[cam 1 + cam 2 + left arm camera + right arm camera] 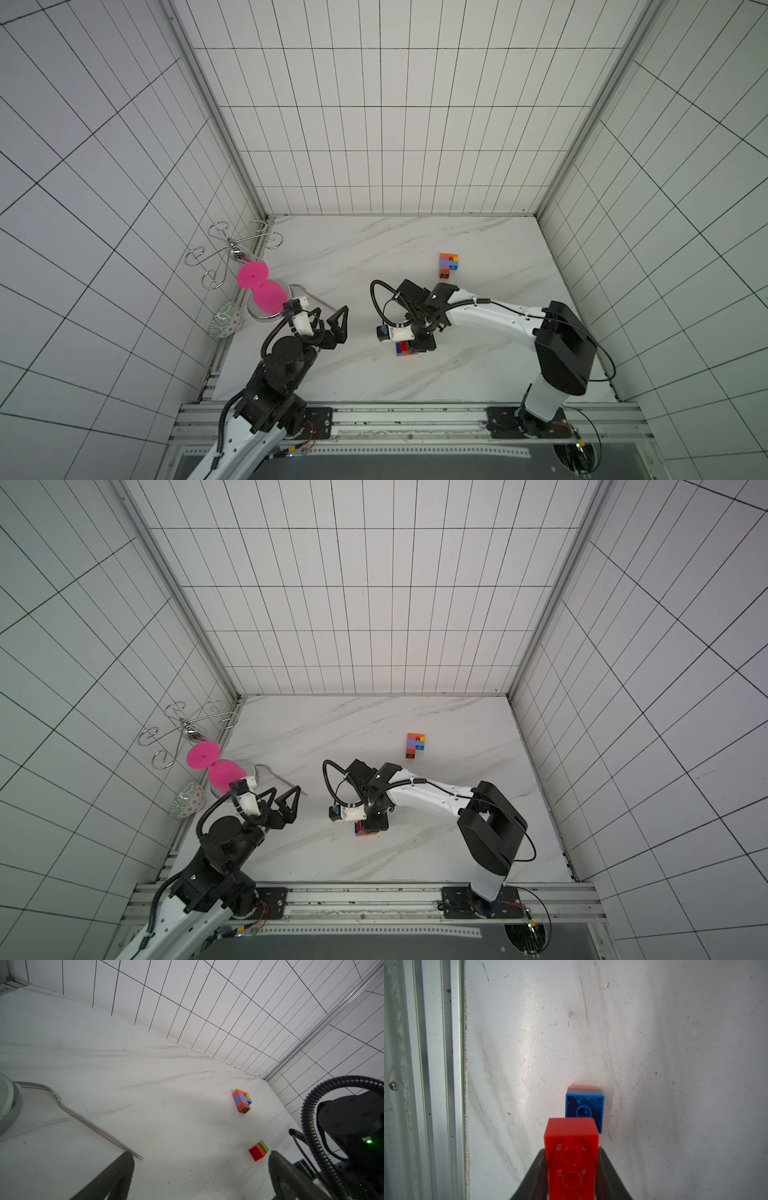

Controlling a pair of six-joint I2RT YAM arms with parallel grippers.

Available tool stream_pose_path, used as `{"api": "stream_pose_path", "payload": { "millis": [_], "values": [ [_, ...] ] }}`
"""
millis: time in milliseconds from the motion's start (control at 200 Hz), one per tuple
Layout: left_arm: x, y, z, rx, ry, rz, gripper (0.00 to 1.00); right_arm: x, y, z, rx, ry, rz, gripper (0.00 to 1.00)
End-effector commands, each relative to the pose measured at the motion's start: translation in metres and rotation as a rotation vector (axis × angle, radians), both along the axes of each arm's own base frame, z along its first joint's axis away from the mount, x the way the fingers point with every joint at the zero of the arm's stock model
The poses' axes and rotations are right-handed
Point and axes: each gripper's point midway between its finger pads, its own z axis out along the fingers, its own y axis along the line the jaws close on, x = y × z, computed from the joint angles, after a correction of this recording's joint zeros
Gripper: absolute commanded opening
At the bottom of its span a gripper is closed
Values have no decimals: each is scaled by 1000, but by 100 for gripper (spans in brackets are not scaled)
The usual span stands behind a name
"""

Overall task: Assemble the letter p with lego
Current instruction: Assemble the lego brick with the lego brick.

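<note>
A lego cluster (449, 266) (415, 746) of orange, pink, blue, yellow and brown bricks lies on the marble table toward the back right, also seen in the left wrist view (241, 1100). My right gripper (572, 1153) (415, 347) is shut on a red brick (572, 1147), low over the table's middle front. Just beyond the red brick a blue brick (584, 1109) rests on an orange one. A red-and-green brick pair (257, 1151) lies on the table near the right arm. My left gripper (201, 1156) (330, 318) stands open and empty, left of centre.
A pink hourglass cup (262, 286) stands in a metal bowl (8, 1105) at the left wall, with a wire rack (232, 249) behind and a patterned bowl (224, 326) in front. A fork (83, 1120) lies from the bowl toward my left fingers.
</note>
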Motion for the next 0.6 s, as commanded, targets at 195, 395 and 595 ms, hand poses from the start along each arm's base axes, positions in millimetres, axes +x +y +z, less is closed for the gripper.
{"api": "stream_pose_path", "payload": {
  "millis": [195,395,595],
  "values": [
    [2,5,-7,6,24,28,98,5,9,-7,-30,-11,40,0],
    [2,4,-7,6,22,25,98,4,8,-14,-54,-2,40,0],
    [1,4,-7,6,21,23,98,-1,5,-24,-96,6,43,0]
  ]
}}
